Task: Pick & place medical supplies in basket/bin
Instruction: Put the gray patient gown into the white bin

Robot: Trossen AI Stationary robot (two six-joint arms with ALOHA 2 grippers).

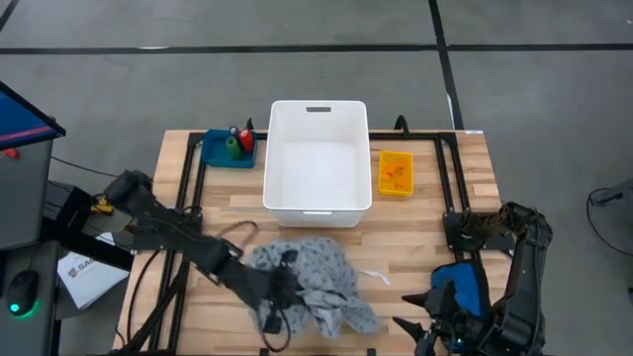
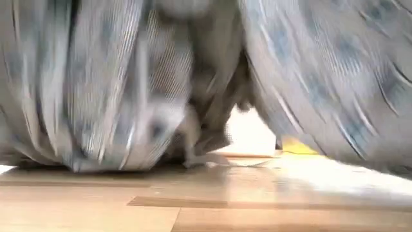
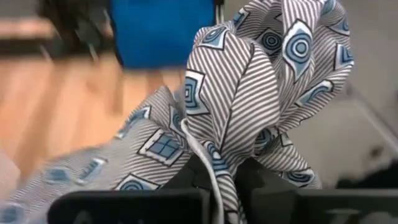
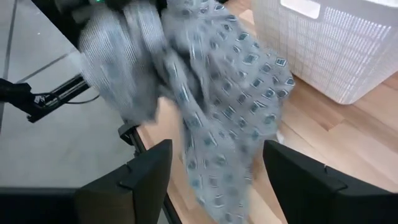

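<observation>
Wooden tabletop carries the gown, bunched between the left gripper's clamped fingers for lifting toward the empty white basket beyond; right gripper waits alongside, fingers spread.

Cam setup: 4 views, all sharing the gown.
High cam looks straight down on whole table, gown mid-front. Low cam at tabletop level, gown filling frame, v. close. L wrist cam tight on gown folds. R wrist cam faces gown and white basket, also in high view.
</observation>
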